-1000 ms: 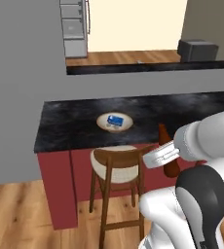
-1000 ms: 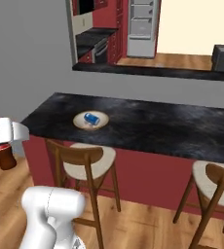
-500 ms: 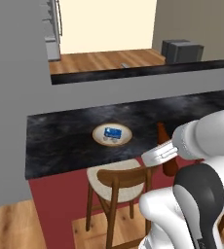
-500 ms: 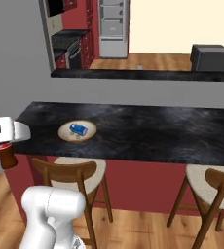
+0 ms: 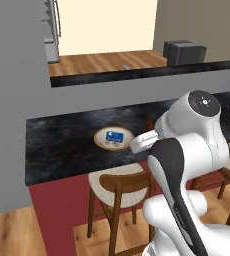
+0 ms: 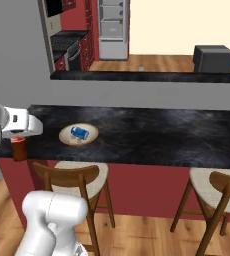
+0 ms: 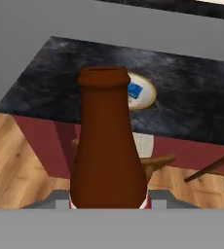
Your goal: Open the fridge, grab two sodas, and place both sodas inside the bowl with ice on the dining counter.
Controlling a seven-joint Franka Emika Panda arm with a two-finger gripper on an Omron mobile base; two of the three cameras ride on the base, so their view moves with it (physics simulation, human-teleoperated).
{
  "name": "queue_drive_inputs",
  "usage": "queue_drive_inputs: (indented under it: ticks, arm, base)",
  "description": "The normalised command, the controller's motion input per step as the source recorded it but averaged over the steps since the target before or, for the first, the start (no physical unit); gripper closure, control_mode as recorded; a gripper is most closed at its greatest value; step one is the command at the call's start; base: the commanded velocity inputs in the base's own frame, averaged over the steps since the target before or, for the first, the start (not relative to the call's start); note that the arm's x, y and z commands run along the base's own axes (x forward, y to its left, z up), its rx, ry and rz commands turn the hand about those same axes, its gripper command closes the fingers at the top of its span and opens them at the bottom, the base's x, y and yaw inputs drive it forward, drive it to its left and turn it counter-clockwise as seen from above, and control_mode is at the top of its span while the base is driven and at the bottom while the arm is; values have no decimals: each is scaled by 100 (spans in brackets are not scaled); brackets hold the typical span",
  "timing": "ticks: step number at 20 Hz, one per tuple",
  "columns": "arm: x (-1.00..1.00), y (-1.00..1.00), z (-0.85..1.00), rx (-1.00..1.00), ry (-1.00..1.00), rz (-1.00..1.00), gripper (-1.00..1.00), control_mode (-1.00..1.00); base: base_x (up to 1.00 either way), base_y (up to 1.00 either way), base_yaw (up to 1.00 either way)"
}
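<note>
My gripper [image 6: 18, 140] is shut on a soda [image 6: 18, 149], a dark brown bottle with a red label, held upright at the near edge of the dining counter [image 6: 162, 135]. In the hand view the soda [image 7: 108, 146] stands in the middle, with the bowl with ice [image 7: 144, 95] showing behind its neck. The bowl with ice [image 5: 113, 137] sits on the black counter [image 5: 62, 145] just left of my white hand; only a bit of the soda [image 5: 149, 121] shows past the arm. In the right base view the bowl [image 6: 78, 134] lies right of the hand. The fridge [image 6: 113, 27] stands far back, shelves showing.
Wooden stools [image 6: 77, 175] [image 6: 222, 186] stand below the counter's red front. A higher black ledge [image 6: 147, 76] on a grey wall runs behind the counter. A dark boxy appliance [image 6: 214, 58] sits at the back right. A grey wall [image 5: 12, 100] bounds the left.
The base drove closer to the counter, so the whole scene shifted and grew. My hand, still holding the soda, has moved a little toward the bowl.
</note>
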Motion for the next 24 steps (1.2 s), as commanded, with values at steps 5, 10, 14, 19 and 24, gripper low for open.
queue_drive_inputs:
  ticks: [5, 10, 14, 19, 24]
  arm:
    - [100, 0, -42, -1, 36, 0, 100, -100]
    - [100, 0, -55, -3, 24, 11, 100, -100]
    - [93, -3, -50, -9, 13, 25, 100, -100]
    - [82, -1, -47, -8, 11, 29, 100, -100]
    - [75, 2, -26, -1, 7, 31, 100, -100]
  base:
    - [0, 0, 0]
    - [0, 0, 0]
    - [0, 0, 0]
    - [0, 0, 0]
    - [0, 0, 0]
